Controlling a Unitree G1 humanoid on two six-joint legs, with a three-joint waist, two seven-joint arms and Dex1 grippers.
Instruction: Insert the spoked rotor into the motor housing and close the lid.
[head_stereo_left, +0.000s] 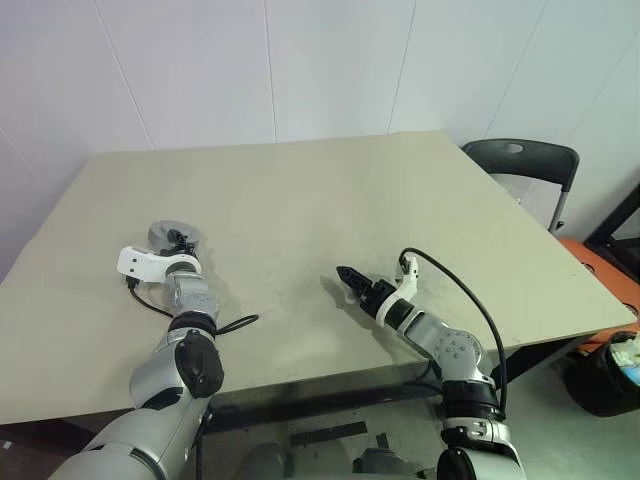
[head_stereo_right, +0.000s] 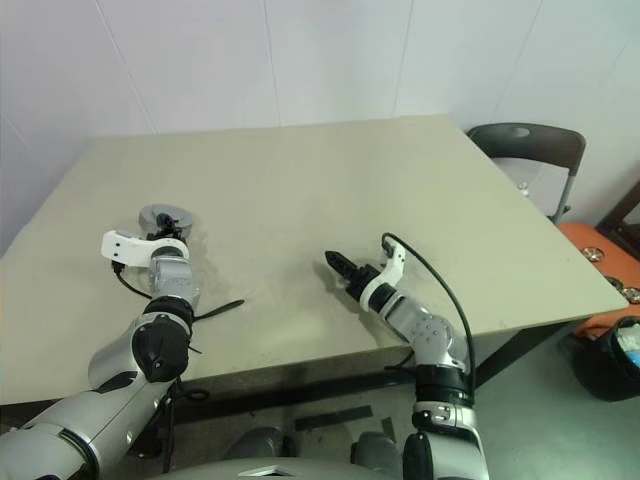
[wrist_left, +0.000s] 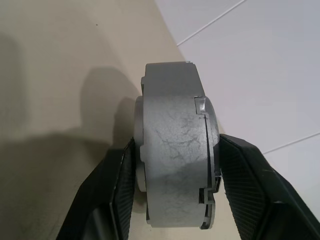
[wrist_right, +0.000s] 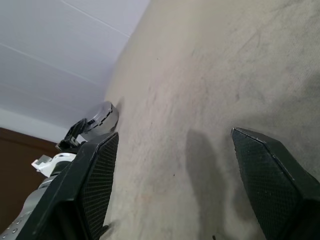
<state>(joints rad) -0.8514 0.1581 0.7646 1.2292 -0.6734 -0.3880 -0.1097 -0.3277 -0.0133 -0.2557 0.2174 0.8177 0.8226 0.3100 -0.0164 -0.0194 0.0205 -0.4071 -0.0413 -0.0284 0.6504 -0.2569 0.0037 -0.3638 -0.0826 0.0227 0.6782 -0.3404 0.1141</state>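
Observation:
The motor housing (wrist_left: 170, 150) is a short silver-grey cylinder seen from its side, tilted up off the tan table (head_stereo_left: 350, 200) near the left edge. Its lid (wrist_left: 212, 145) lies closed against it, a thin seam marking the join. My left gripper (head_stereo_left: 180, 240) is shut on the housing, one black finger (wrist_left: 120, 190) against its base and the other against the lid's face. The spoked rotor is hidden. My right gripper (head_stereo_left: 343, 273) hovers low over the table's front middle, open with nothing between its fingers (wrist_right: 95, 175). The right wrist view also shows the housing (wrist_right: 105, 115), far off.
A dark chair (head_stereo_left: 520, 160) stands past the table's far right corner. A black bin (head_stereo_left: 610, 375) sits on the floor to the right. White walls close in behind the table.

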